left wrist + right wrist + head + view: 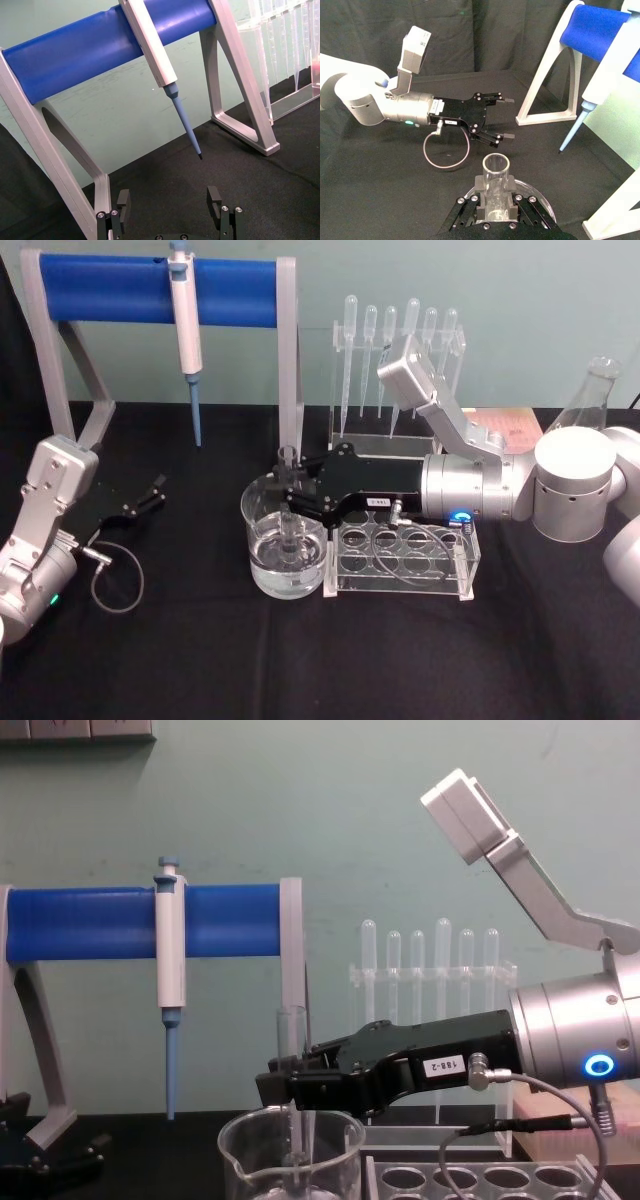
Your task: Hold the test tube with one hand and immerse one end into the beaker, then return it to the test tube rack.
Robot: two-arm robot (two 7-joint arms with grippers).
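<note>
The clear test tube [290,536] stands upright with my right gripper [290,490] shut on it. Its lower end reaches down inside the beaker [262,575], which holds clear liquid. In the chest view the test tube [292,1035] rises above the black right gripper [285,1085] and drops into the beaker [245,1160]. The right wrist view looks down on the tube's open top [495,172] over the beaker rim [540,197]. My left gripper [150,495] rests open at the left of the table, away from the beaker; its fingers [215,200] stand wide apart.
A clear tube rack [405,555] sits right beside the beaker, under my right wrist. Behind are a pipette stand [400,370], a blue-bar frame [100,290] with a hanging pipettor [186,320], and a glass flask [590,395] at far right.
</note>
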